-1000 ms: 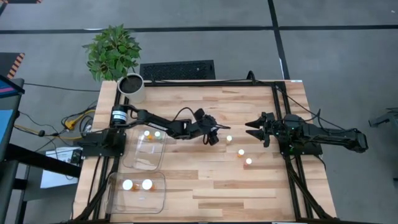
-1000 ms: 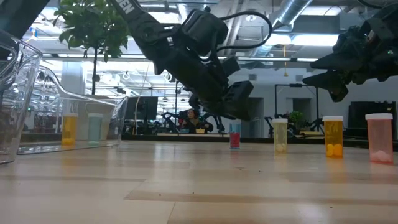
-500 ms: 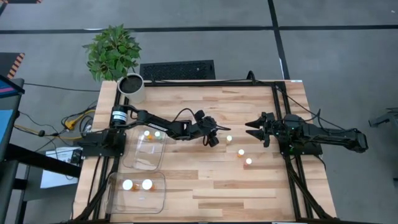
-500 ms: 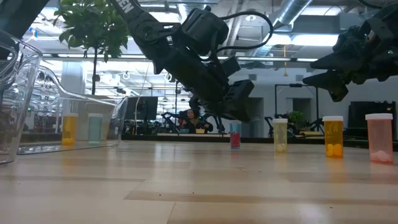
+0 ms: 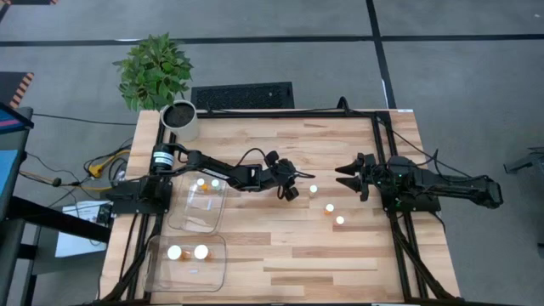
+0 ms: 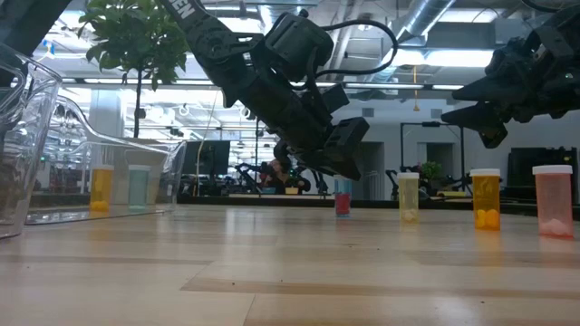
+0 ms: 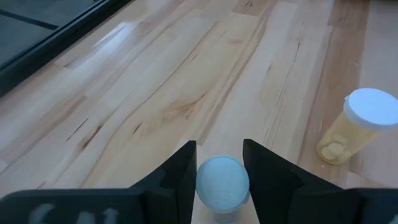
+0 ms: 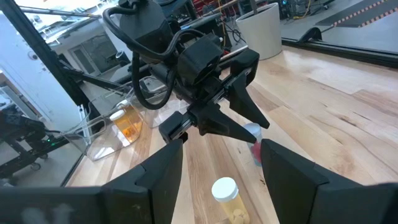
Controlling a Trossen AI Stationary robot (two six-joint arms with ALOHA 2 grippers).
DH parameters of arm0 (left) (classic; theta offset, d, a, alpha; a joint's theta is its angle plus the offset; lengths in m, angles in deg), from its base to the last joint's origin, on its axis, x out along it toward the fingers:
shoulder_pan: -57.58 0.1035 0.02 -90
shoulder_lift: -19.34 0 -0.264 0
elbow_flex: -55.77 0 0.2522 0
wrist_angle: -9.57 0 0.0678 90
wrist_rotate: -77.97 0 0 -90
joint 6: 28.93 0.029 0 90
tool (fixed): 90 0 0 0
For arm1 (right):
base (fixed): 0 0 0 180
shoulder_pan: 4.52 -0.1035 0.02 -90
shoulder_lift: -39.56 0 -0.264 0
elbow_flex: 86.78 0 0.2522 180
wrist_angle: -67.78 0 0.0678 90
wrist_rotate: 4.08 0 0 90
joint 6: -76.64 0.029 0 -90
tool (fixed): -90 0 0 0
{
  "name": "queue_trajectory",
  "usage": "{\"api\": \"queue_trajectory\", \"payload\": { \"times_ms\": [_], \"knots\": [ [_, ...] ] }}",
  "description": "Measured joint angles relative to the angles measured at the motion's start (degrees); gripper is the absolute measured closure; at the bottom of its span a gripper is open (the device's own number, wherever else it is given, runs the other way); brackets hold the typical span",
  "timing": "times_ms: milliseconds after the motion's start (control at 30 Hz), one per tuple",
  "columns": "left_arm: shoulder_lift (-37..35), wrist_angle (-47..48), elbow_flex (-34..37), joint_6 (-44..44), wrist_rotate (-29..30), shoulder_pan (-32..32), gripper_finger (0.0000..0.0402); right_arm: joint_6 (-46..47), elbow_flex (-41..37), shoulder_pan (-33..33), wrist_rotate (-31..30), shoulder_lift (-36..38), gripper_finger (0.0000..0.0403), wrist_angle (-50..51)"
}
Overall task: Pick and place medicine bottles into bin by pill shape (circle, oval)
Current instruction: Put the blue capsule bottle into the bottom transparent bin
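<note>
Left tool [image 7: 221, 163]: lowered at mid-desk, fingers [image 7: 180, 171] closed against the white cap of a small medicine bottle with pinkish contents [image 6: 343, 197]; the bottle stands upright on the wooden desk [image 5: 280, 246].

Right tool [image 5: 344, 177]: raised above the desk's right side, fingers spread wide, holding nothing.

Loose medicine bottles, all upright: one just beside the gripped bottle [image 5: 313, 189]; two more nearer the right tool [image 5: 329, 207] [image 5: 340, 220]. In the low view these read as pale yellow [image 6: 409, 196], orange with round pills [image 6: 486, 198], and pink [image 6: 552, 200].

Clear bin, farther one [image 5: 197, 223]: two bottles at its far end [image 5: 201, 182] [image 5: 215, 183].

Clear bin, nearer one [image 5: 185, 270]: two white-capped bottles [image 5: 174, 252] [image 5: 201, 251].

Other: potted plant [image 5: 155, 70] and white cylindrical pot [image 5: 179, 121] at the desk's far left corner.
</note>
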Motion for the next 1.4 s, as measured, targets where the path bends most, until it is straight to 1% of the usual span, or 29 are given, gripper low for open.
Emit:
{"api": "queue_trajectory", "payload": {
  "times_ms": [300, 433, 533, 633, 800, 867, 933, 1000, 1167, 1233, 1333, 1400],
  "knots": [
    [-0.5, -0.2, 0.1, -1.4, -0.1, -0.8, 0.0290, 0.1, 0.0, 0.0, 0.0, 0.0, 0.0178, 0.0],
    [-2.7, -0.3, 0.0, -1.6, -0.3, -2.3, 0.0290, 0.1, 0.0, 0.0, 0.0, 0.0, 0.0178, 0.0],
    [-5.8, 1.4, 0.0, -2.1, -0.2, -4.1, 0.0290, 0.1, 0.0, 0.0, 0.0, 0.0, 0.0178, 0.0],
    [-10.3, 5.4, 0.0, -3.0, -0.3, -6.9, 0.0290, 0.1, 0.0, 0.0, 0.0, 0.0, 0.0178, 0.0],
    [-18.8, 15.2, 0.0, -4.8, 0.8, -14.1, 0.0290, 0.1, 0.0, 0.0, 0.0, 0.0, 0.0178, 0.0],
    [-22.1, 18.7, 0.0, -7.0, 1.7, -17.6, 0.0290, 0.1, 0.0, 0.0, 0.0, 0.0, 0.0178, 0.0],
    [-25.6, 22.4, 0.0, -10.2, 3.8, -21.7, 0.0290, 0.1, 0.0, 0.0, 0.0, -0.1, 0.0178, 0.0],
    [-28.9, 26.8, 0.0, -14.3, 7.6, -26.0, 0.0290, 0.1, 0.0, 0.0, 0.0, -0.1, 0.0178, 0.0],
    [-35.1, 37.4, 0.0, -27.0, 21.9, -38.7, 0.0290, 0.1, 0.0, 0.0, 0.0, -0.8, 0.0178, 0.0],
    [-36.6, 42.1, 0.0, -33.2, 26.4, -43.8, 0.0290, 0.2, 0.0, 0.0, 0.0, -1.3, 0.0178, 0.0],
    [-37.7, 48.9, 0.0, -42.6, 29.8, -51.0, 0.0290, 0.2, 0.0, 0.0, 0.0, -1.8, 0.0178, 0.0],
    [-37.7, 52.6, 0.0, -48.3, 30.1, -55.1, 0.0290, 0.3, 0.0, 0.0, 0.0, -2.4, 0.0178, 0.0]
  ]
}}
